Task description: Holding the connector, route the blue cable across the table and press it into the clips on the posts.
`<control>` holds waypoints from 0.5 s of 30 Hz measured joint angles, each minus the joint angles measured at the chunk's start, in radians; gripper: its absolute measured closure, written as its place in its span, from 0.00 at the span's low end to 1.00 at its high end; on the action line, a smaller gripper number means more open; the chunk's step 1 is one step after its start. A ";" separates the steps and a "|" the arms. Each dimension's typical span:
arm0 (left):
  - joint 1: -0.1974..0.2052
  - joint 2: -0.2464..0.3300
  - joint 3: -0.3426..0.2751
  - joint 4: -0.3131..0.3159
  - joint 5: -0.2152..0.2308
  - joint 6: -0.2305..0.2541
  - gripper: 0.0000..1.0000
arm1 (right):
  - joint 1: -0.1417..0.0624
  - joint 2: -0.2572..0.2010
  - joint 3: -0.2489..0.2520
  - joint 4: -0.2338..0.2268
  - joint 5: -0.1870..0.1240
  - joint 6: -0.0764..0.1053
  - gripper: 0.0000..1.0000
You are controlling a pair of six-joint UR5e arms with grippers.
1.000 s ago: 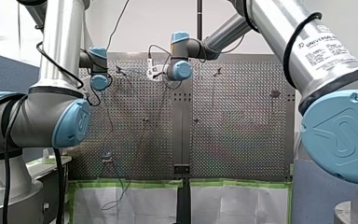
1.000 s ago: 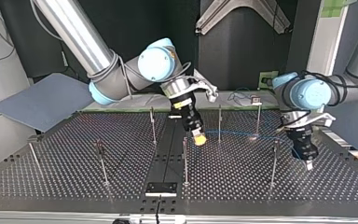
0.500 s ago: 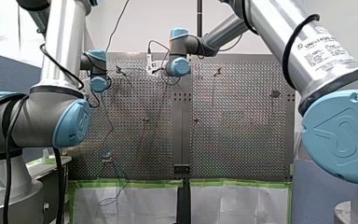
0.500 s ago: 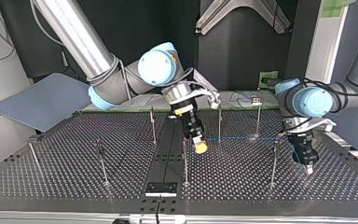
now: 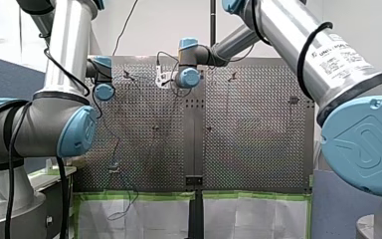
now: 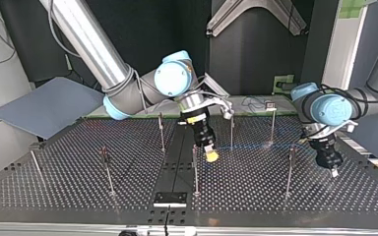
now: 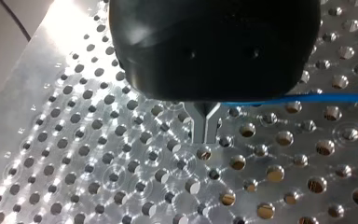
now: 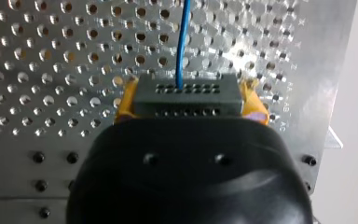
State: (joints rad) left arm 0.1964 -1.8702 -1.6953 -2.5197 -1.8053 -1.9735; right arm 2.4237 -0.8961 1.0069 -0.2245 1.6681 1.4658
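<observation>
Right wrist view, right fingers clamping connector, perforated table, left fingers seemingly closed

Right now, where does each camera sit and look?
Front view: behind my shoulders, looking over the table; my left arm and my right arm show.
Top view: across the table, facing me; sides crossed, my right gripper at its left.
Left wrist view: on my left wrist, along my left gripper at the table.
Right wrist view: along my right gripper, clamping the connector.
Shared: both wrist views show the blue cable.
</observation>
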 joint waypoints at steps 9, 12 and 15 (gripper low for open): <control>-0.008 0.006 0.000 -0.030 -0.005 0.002 1.00 | 0.001 0.003 -0.007 0.000 0.004 -0.006 1.00; -0.011 0.026 -0.002 -0.052 -0.007 0.000 1.00 | 0.001 0.003 -0.009 0.000 0.003 -0.008 1.00; -0.013 0.049 -0.013 -0.076 -0.018 -0.003 1.00 | 0.002 0.004 -0.012 0.000 0.003 -0.009 1.00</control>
State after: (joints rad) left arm 0.1832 -1.8214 -1.7079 -2.5955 -1.8236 -1.9763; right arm 2.4254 -0.8926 0.9946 -0.2242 1.6713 1.4573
